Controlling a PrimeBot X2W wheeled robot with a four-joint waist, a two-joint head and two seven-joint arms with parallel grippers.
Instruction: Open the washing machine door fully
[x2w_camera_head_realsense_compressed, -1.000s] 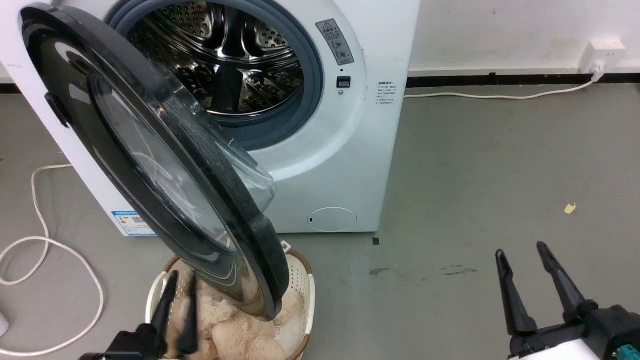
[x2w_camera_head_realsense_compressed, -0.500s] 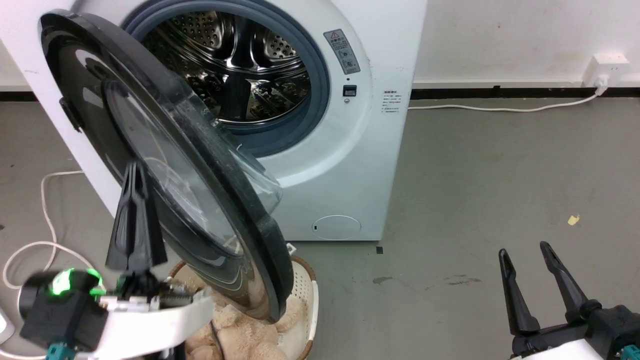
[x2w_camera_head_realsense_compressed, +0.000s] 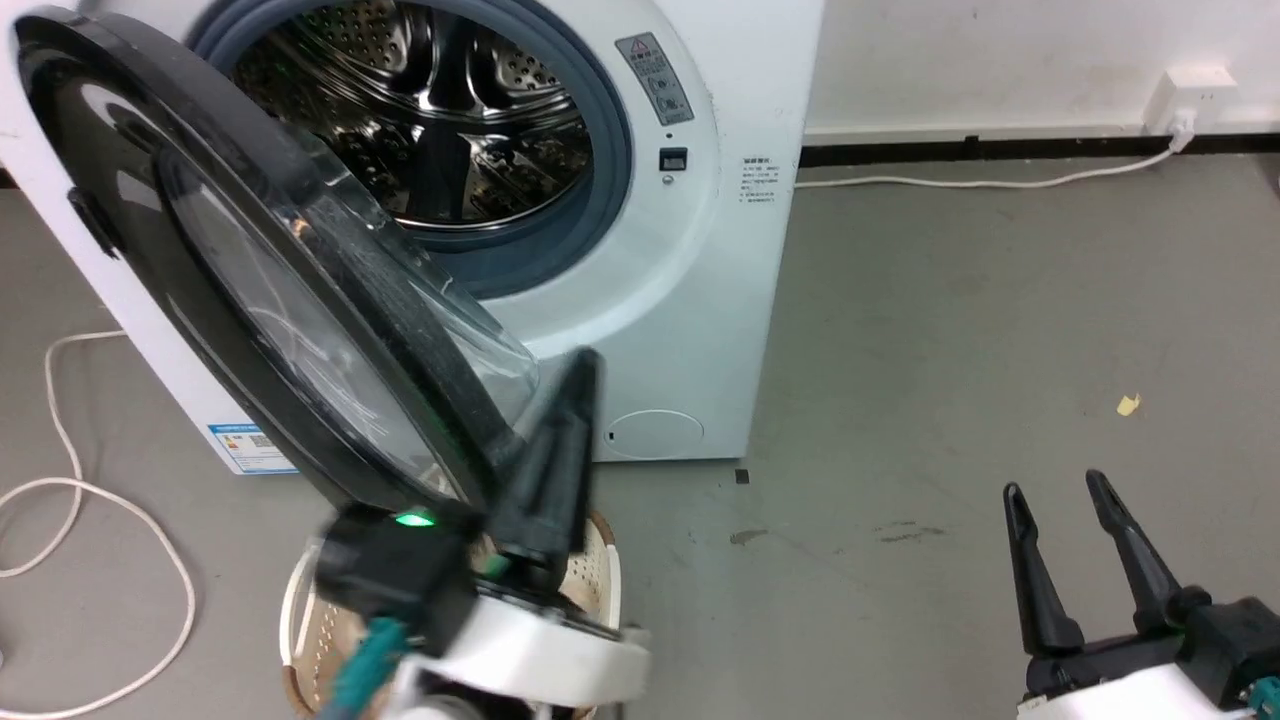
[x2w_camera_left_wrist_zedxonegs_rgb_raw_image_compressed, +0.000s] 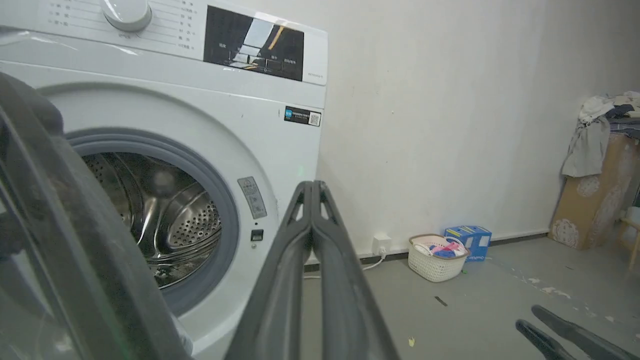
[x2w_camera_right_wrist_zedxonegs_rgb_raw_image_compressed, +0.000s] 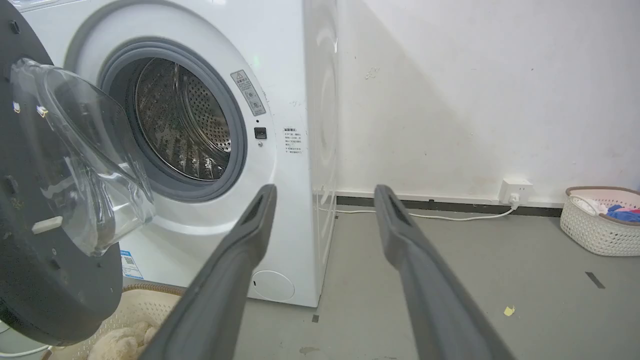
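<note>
Head view: washing machine door (x2w_camera_head_realsense_compressed: 250, 270) standing half open, hanging from left side of white washer (x2w_camera_head_realsense_compressed: 690, 300). Door looking like long oval, running upper left to lower right, glass bowl bulging toward drum (x2w_camera_head_realsense_compressed: 440, 130). Left hand (x2w_camera_head_realsense_compressed: 583, 365) pointing up beside door's lower edge, fingers pressed together. Right hand (x2w_camera_head_realsense_compressed: 1050, 485) waiting well apart, fingers spread.

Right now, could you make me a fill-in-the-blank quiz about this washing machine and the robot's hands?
The washing machine door is swung ___, showing the steel drum.
The left hand has its two fingers pressed ___.
The right hand holds its fingers ___.
Below the door's lower edge stands a white laundry ___.
Missing words: open; together; apart; basket.
</note>
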